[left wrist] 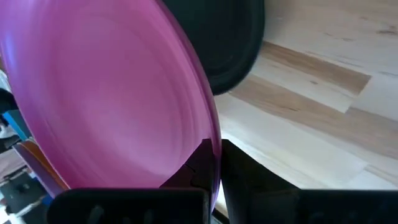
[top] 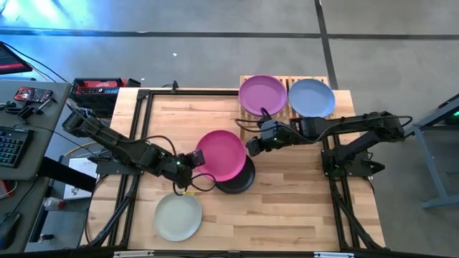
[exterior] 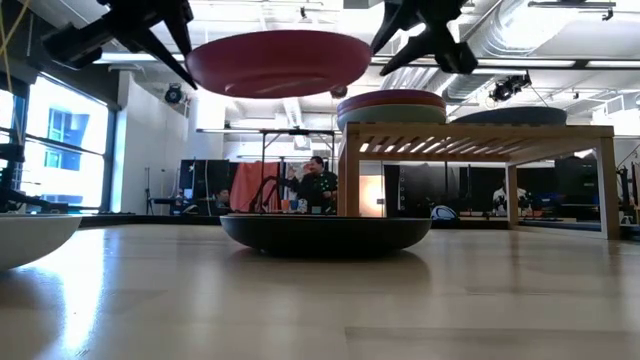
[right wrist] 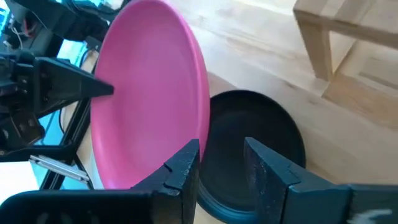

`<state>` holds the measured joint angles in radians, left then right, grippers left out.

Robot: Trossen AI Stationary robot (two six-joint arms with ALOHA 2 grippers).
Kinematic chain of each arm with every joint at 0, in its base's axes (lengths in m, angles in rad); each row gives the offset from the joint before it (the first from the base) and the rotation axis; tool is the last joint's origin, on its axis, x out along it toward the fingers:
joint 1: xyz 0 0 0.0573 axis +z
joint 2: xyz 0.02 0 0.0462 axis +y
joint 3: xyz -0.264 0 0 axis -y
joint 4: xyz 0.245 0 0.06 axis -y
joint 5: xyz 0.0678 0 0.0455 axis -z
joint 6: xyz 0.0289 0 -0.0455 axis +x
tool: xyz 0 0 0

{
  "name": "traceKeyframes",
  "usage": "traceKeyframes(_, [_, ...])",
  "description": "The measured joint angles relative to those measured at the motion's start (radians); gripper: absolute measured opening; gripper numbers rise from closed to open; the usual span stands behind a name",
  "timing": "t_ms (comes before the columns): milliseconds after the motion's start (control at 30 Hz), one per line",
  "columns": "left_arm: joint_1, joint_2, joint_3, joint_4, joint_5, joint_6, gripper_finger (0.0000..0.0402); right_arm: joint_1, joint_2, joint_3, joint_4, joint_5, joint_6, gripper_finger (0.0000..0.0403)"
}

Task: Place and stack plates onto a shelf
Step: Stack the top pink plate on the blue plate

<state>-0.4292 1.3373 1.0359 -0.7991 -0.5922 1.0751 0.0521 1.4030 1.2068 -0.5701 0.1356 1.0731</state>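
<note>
My left gripper is shut on the magenta plate, held level in the air above the black plate, which rests bottom-down on the table. My right gripper is open at the magenta plate's right rim; in the right wrist view its fingers stand by that rim, and I cannot tell whether they touch it. A purple plate and a blue plate lie on the bamboo shelf. An off-white plate lies on the table near the front. My left gripper pinches the magenta plate's rim on the plate's left side, one finger on the plate's inner face and one on its underside. The fingers slant down from the table's left. The plate is lifted clear and sits level.
The shelf stands on legs at the table's far right, its plates on top. Bare tabletop lies at the front right. A desk with a keyboard and tools stands left of the table. A person sits in the room behind.
</note>
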Motion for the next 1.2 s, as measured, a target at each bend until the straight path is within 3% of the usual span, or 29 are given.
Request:
traceKeyframes(700, [0.069,0.000,0.000,0.126,0.000,0.106,0.0007,0.000,0.020,0.001,0.016,-0.005,0.011,0.0106])
traceKeyframes(833, [0.070,0.000,0.000,0.119,0.000,0.107,0.0007,0.000,0.020,0.001,0.016,-0.006,0.011,0.0080])
traceKeyframes(1000, [0.070,0.000,0.000,0.124,0.006,0.087,0.0008,-0.001,0.020,0.001,0.013,-0.002,0.018,0.0012])
traceKeyframes(1200, [0.069,0.000,0.000,0.147,0.014,0.043,0.0008,-0.001,0.020,0.002,0.001,-0.005,0.051,0.0006])
